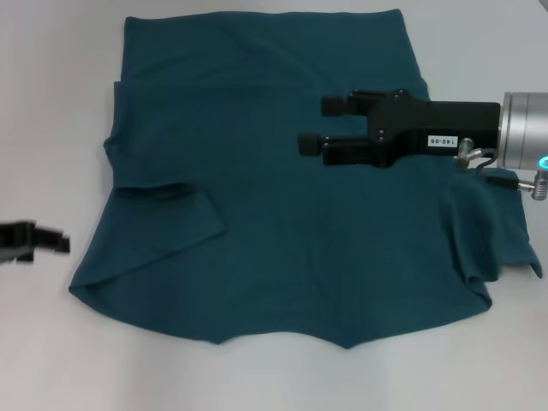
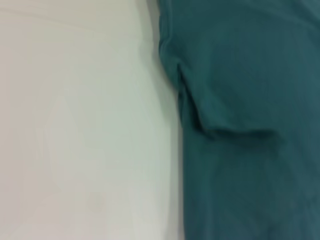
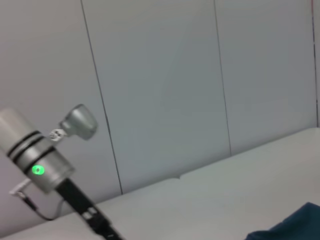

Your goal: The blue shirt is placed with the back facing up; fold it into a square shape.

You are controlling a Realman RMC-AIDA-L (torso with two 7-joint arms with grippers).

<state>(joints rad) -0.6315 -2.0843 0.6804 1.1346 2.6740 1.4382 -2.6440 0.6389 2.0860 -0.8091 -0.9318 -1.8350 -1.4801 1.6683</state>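
Head view: the blue shirt point(image 1: 274, 197) is spread on the white table point(image 1: 43, 111), with the hem at the far edge. Its left sleeve is seen already turned inward onto the body, and some cloth is bunched at the right sleeve. The right gripper point(image 1: 312, 124) is held over the shirt's upper middle, pointing toward the robot's left; its fingers are parted and nothing is gripped between them. The left gripper point(image 1: 38, 241) is seen only in part at the frame edge, off the cloth, just beside the shirt's left side; its fingers are partly open.

Left wrist view: the shirt's left edge point(image 2: 240, 125) and the folded-in sleeve are recorded beside bare table point(image 2: 75, 125). No fingers are shown.

Right wrist view: a wall, the table surface and a corner of the shirt point(image 3: 295, 225) are seen, with the other arm point(image 3: 45, 165) farther off.

Step judged: side folds partly made, the left one apparently done. The next move is judged to call for the shirt's left corner by the folded-in sleeve to be taken with the left gripper, then the length to be folded.

Containers: none are seen in any view.
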